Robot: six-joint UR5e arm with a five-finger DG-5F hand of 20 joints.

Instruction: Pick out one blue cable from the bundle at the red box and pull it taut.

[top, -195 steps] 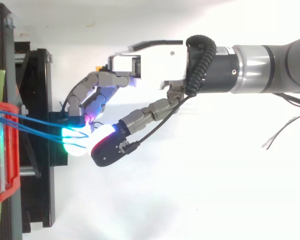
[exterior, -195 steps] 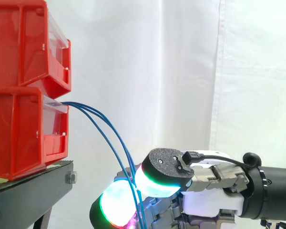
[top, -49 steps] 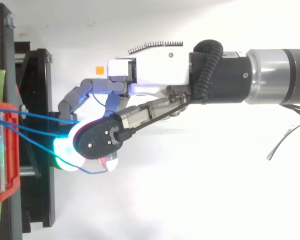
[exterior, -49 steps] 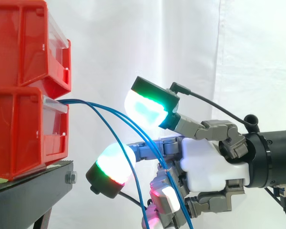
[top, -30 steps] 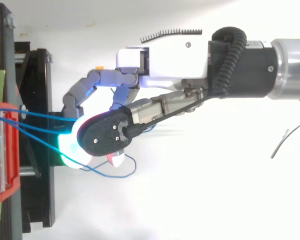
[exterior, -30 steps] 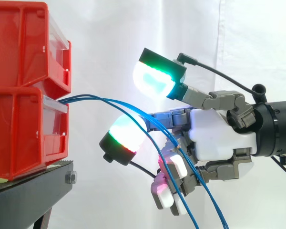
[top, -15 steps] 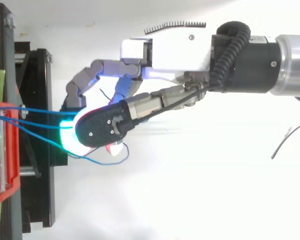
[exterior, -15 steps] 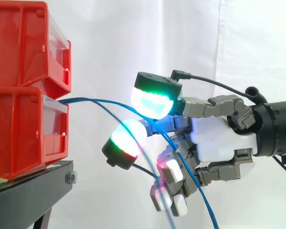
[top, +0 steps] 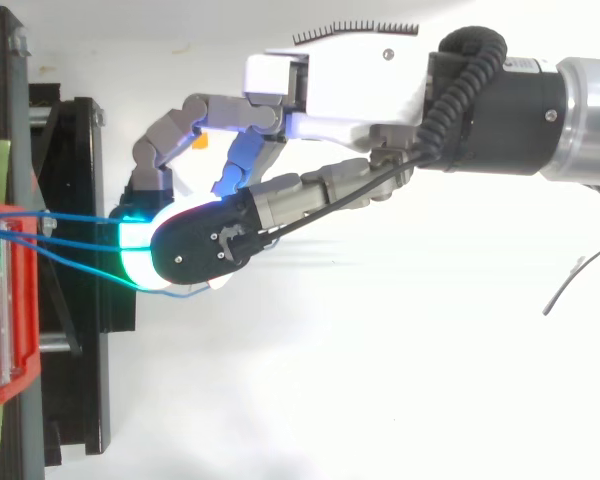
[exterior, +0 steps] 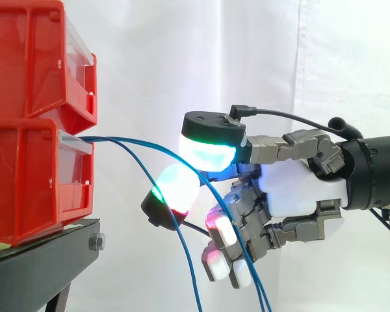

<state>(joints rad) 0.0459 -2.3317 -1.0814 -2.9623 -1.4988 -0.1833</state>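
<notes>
Blue cable (exterior: 110,139) running rightward from red box (exterior: 32,182), drooping into hand (exterior: 299,192); hand clasping it, probably pinching.

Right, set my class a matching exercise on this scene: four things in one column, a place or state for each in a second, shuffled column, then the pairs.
Things
1. red bins
2. blue cables
3. hand
4. black stand

Places or states
a. underneath the bins
b. reaching in from the right of the side view, fingers curled round the cables
c. stacked one on the other at the left
d. leaving the lower bin and drooping down

Pairs: 1-c, 2-d, 3-b, 4-a
</notes>
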